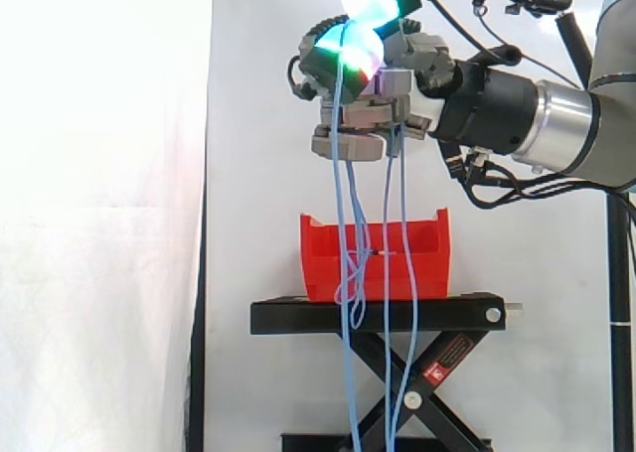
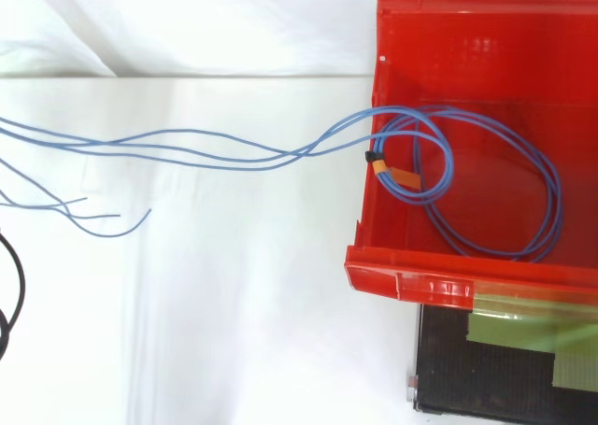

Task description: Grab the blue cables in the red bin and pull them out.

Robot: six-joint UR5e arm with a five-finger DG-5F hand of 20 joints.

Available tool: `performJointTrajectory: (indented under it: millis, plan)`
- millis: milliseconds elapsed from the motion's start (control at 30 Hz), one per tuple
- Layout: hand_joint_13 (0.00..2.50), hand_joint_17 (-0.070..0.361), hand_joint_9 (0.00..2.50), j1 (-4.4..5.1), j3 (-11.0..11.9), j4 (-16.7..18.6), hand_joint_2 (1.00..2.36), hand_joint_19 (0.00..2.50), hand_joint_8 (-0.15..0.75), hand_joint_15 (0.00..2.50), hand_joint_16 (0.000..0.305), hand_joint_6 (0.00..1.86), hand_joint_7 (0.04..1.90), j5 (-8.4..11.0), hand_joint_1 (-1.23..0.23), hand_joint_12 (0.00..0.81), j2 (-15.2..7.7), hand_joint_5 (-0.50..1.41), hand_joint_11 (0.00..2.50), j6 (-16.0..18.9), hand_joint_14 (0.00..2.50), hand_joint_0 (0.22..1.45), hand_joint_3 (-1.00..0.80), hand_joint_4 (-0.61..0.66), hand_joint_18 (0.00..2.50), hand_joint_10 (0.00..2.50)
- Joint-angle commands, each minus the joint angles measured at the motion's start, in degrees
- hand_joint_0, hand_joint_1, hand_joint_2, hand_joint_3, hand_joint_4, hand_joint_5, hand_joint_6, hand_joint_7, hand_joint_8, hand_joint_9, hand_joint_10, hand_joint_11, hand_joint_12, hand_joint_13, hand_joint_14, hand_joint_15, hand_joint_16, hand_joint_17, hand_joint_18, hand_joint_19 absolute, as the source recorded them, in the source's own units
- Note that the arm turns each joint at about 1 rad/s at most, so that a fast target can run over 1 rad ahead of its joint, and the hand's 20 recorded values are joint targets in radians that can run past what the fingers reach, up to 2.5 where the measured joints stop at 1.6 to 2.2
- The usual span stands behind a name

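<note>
My hand (image 1: pixel 373 99) hangs high above the red bin (image 1: pixel 427 263), fingers curled round several blue cables (image 1: pixel 343 189) that drop from it. The strands run down across the bin's front, and their loose ends dangle past the black stand (image 1: pixel 378 315). From above, the blue cables (image 2: pixel 215 149) stretch left out of the red bin (image 2: pixel 411 280) over its left wall. A looped coil of them (image 2: pixel 505 201) still lies inside the bin. An orange tie (image 2: pixel 391 171) binds the strands near that wall.
The bin sits on a black scissor-lift stand with a white curtain (image 1: pixel 99 214) behind. Green tape (image 2: pixel 523 332) marks the stand's top beside the bin. A black pole (image 1: pixel 621 303) rises at the right edge.
</note>
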Motion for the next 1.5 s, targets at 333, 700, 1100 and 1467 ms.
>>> performJointTrajectory:
  millis: [333, 700, 1100, 1467]
  plan:
    - [1.47, 0.104, 1.82, -0.01, 0.0, 0.0, 1.0, 1.42, 0.26, 1.09, 0.046, 0.42, 0.69, -0.02, -0.85, 0.37, 0.0, 1.01, 1.95, 0.0, 1.57, 0.76, -1.0, 0.32, 1.41, 0.13]
    - [1.43, 0.095, 1.69, -0.01, 0.0, 0.1, 1.0, 1.44, 0.262, 1.1, 0.042, 0.58, 0.6, -0.02, -0.92, 0.358, 0.0, 0.88, 1.81, 0.0, 1.58, 0.94, -0.99, 0.3, 1.36, 0.4]
    - [1.36, 0.095, 1.54, -0.01, 0.0, 0.1, 1.0, 1.45, 0.266, 1.01, 0.042, 0.79, 0.46, -0.02, -0.97, 0.365, 0.0, 0.71, 1.58, 0.0, 1.71, 0.96, -0.91, 0.33, 1.3, 0.67]
    - [1.33, 0.093, 1.48, -0.1, 0.0, 0.1, 1.0, 1.44, 0.27, 0.95, 0.041, 0.82, 0.44, -0.02, -0.99, 0.357, 0.0, 0.67, 1.5, 0.0, 1.78, 0.96, -0.94, 0.33, 1.25, 0.74]
